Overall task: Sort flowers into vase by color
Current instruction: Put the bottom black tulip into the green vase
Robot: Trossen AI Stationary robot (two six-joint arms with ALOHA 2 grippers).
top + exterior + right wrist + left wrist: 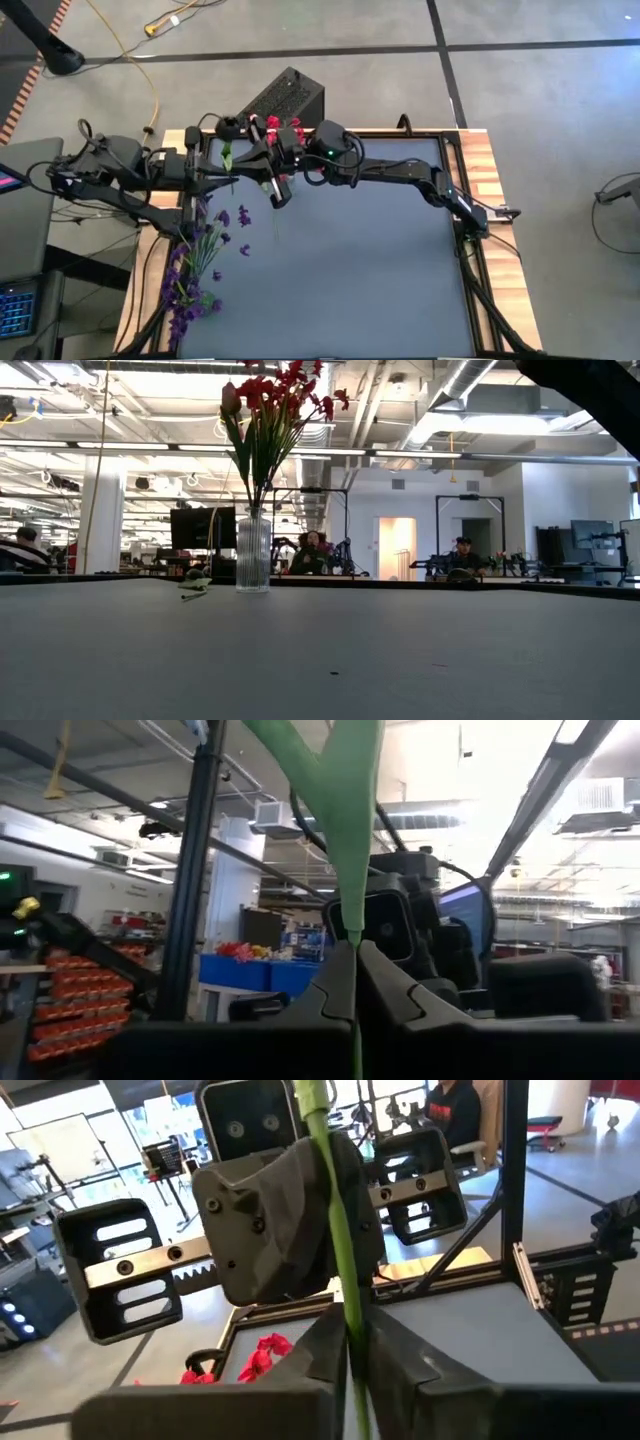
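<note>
Both grippers meet above the table's far left and are shut on one flower's thin green stem point(226, 156); its blossom does not show. My left gripper point(352, 1365) comes from the left, my right gripper point(355, 960) from the right, facing each other. A clear glass vase point(252, 550) stands upright on the table with red flowers point(285, 395) in it, just beyond the grippers point(275, 126). Several purple flowers point(200, 262) lie flat on the table's left side. My left gripper pinches the green stem point(348, 1315) between its two fingers, which come about level from the table's left and lie across it. The stem runs on upward past the fingers, clear of the table. My right gripper pinches the same stem point(356, 928) between its fingertips, just below where a leaf point(300, 745) forks off. Its fingers slant upward from the table's right and lie across the stem, which stands clear of the table.
A black box point(285, 98) sits beyond the table's far edge. The dark mat point(360, 270) spreads bare toward the near and right sides. Cables hang by the left arm point(110, 170). People sit at desks in the room behind point(312, 552).
</note>
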